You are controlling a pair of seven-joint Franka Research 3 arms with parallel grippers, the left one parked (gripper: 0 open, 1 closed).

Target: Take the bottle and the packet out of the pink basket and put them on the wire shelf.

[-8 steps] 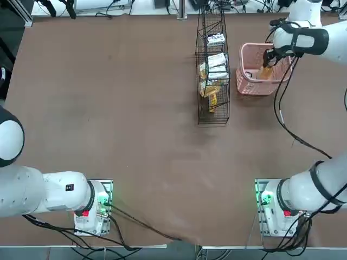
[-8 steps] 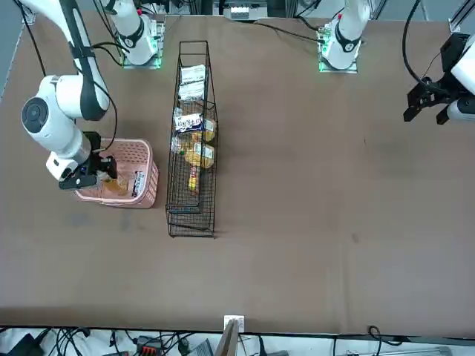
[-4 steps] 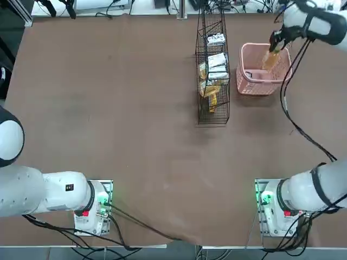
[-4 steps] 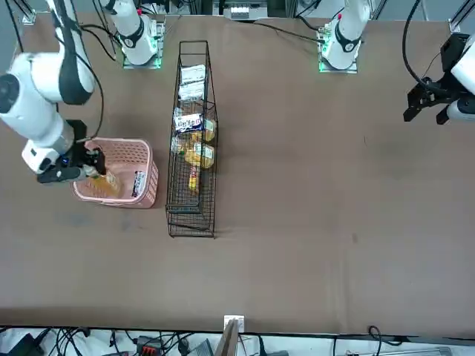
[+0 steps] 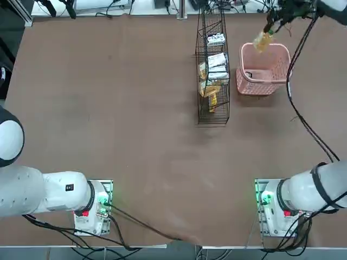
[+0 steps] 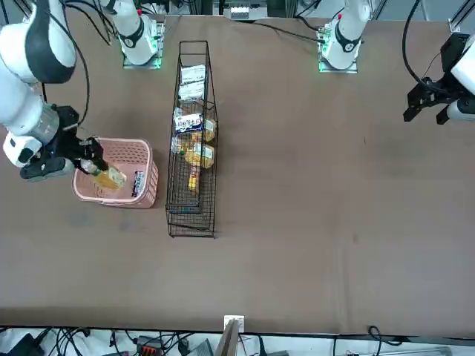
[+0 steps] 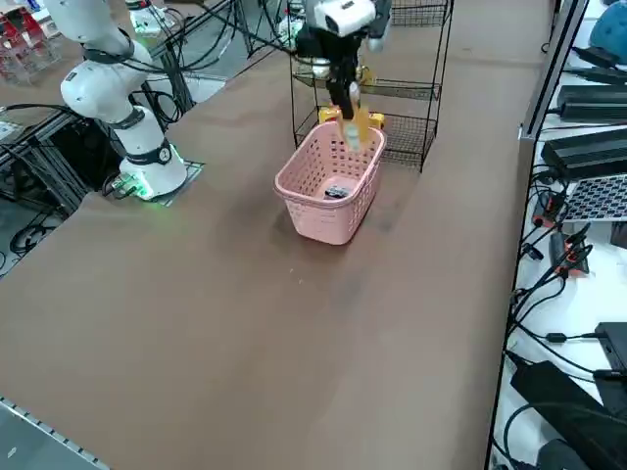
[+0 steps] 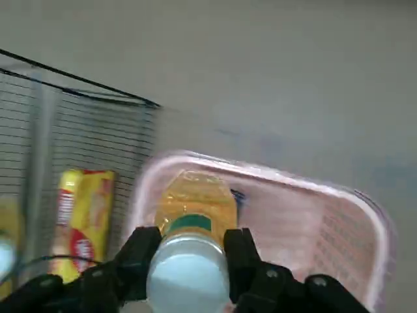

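Observation:
My right gripper is shut on the white-capped neck of the bottle, a small bottle of amber liquid. The bottle hangs tilted in the air above the pink basket, clear of its rim. In the right wrist view the fingers clamp just under the cap, with the bottle over the basket. The packet lies flat inside the basket, also seen as the packet. The black wire shelf stands just beside the basket.
The wire shelf holds several yellow and white snack packs on its tiers. Cables run along the table's far edge in the top view. The arm bases sit at the near edge.
My right gripper has risen out of the pink basket with the bottle, which now hangs above the rim instead of inside. The packet and the wire shelf have not moved.

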